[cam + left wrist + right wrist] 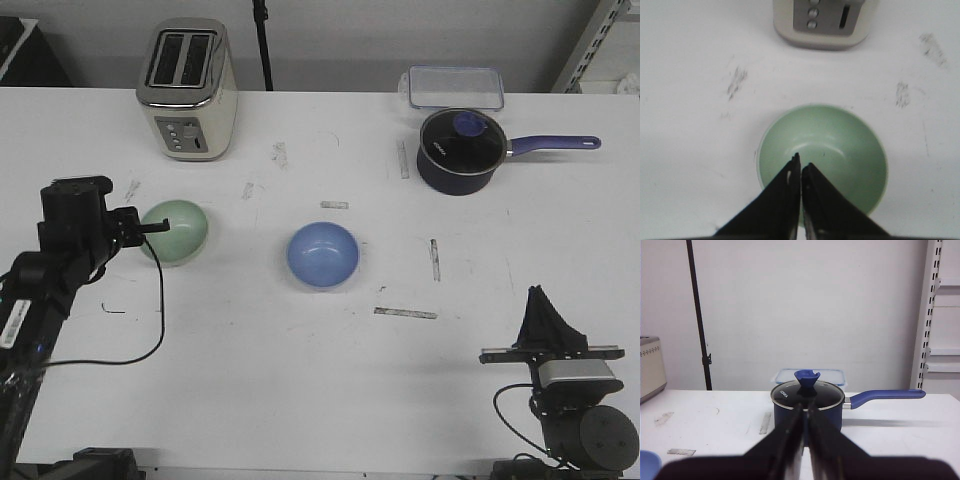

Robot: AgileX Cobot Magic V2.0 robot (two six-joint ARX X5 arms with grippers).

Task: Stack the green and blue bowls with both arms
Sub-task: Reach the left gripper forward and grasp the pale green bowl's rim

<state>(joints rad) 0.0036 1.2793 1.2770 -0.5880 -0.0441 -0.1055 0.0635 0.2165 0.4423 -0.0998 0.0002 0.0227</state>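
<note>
White lettering on the rim of the saucepan's [807, 407] glass lid is there, but too small to read with confidence. The green bowl [175, 231], pale mint and glossy, sits upright on the white table [300, 380] in front of the toaster [188, 90]; its inside holds nothing. The blue bowl [323, 255], periwinkle and of like size, stands well apart from it near the table's middle. The left gripper [801, 167] hangs over the green bowl's near rim, fingers pressed together, gripping nothing. The right gripper [805, 415], fingers likewise together, rests at the near right corner, pointing toward the saucepan.
</note>
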